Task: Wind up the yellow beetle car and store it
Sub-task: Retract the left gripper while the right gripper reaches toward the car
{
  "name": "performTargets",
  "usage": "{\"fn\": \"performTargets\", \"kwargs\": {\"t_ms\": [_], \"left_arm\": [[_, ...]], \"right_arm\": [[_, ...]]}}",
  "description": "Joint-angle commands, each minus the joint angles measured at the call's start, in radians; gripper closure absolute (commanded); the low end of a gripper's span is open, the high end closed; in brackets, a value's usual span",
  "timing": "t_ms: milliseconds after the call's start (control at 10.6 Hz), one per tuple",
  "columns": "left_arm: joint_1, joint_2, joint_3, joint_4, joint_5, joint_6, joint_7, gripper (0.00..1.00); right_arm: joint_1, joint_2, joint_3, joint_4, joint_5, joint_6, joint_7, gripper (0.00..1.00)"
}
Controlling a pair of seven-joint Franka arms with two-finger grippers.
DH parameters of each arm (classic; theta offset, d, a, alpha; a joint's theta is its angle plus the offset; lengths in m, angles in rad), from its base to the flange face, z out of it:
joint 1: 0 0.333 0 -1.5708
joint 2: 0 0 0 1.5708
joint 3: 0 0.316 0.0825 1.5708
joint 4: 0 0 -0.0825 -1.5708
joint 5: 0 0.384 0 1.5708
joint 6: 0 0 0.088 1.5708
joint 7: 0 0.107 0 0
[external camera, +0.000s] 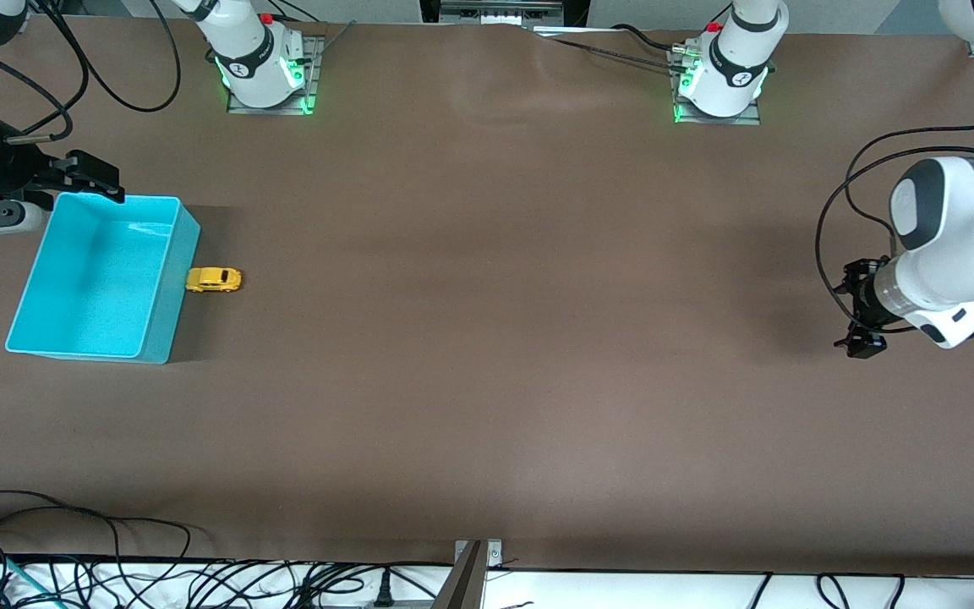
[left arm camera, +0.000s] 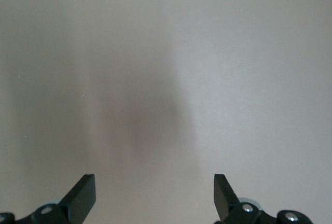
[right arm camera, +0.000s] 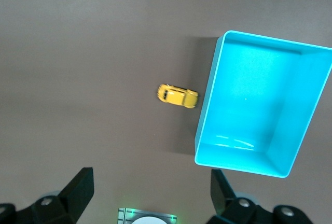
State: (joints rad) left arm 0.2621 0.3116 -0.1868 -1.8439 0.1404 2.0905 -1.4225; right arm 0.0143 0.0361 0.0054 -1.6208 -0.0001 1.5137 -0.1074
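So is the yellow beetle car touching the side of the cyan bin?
No. In the front view the yellow beetle car looks right against the cyan bin wall; the right wrist view shows a narrow strip of table between them.

- A tiny yellow beetle car (external camera: 214, 280) (right arm camera: 177, 96), with a rounded body, dark windows and small dark wheels, stands upright on its wheels on the brown table (external camera: 487, 338).
- It sits just beside the long wall of a cyan bin (external camera: 174, 292) (right arm camera: 207, 105), outside it, on the side toward the left arm's end, pointing lengthwise away from the bin.
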Motion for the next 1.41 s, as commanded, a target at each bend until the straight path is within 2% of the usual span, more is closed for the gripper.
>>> {"fn": "performTargets", "kwargs": {"t_ms": [0,377,566,660,943,1131,1320], "left_arm": [[-0.012,0.052,-0.008,0.155,0.007,-0.119,0.1,0.0],[-0.014,0.05,-0.008,0.319,-0.085,-0.271,0.559,0.0],[-0.023,0.043,-0.016,0.38,-0.087,-0.363,0.73,0.0],[-0.023,0.043,-0.043,0.423,-0.075,-0.391,0.834,0.0],[-0.024,0.027,-0.06,0.459,-0.076,-0.405,1.04,0.0],[-0.021,0.012,-0.08,0.465,-0.078,-0.406,1.112,0.0],[-0.021,0.021,-0.086,0.454,-0.079,-0.406,1.143,0.0]], "right_arm": [[0.007,0.01,0.007,0.01,-0.015,-0.003,0.003,0.0],[0.026,0.018,0.01,0.013,-0.008,0.0,0.002,0.0],[0.03,0.043,0.01,0.013,-0.005,0.02,0.0,0.0],[0.032,0.054,0.01,-0.011,-0.001,0.069,-0.02,0.0],[0.027,0.013,0.013,-0.176,-0.003,0.228,-0.032,0.0],[0.023,-0.028,0.016,-0.314,-0.003,0.36,-0.075,0.0],[-0.003,-0.025,0.013,-0.413,-0.003,0.477,-0.115,0.0]]}}
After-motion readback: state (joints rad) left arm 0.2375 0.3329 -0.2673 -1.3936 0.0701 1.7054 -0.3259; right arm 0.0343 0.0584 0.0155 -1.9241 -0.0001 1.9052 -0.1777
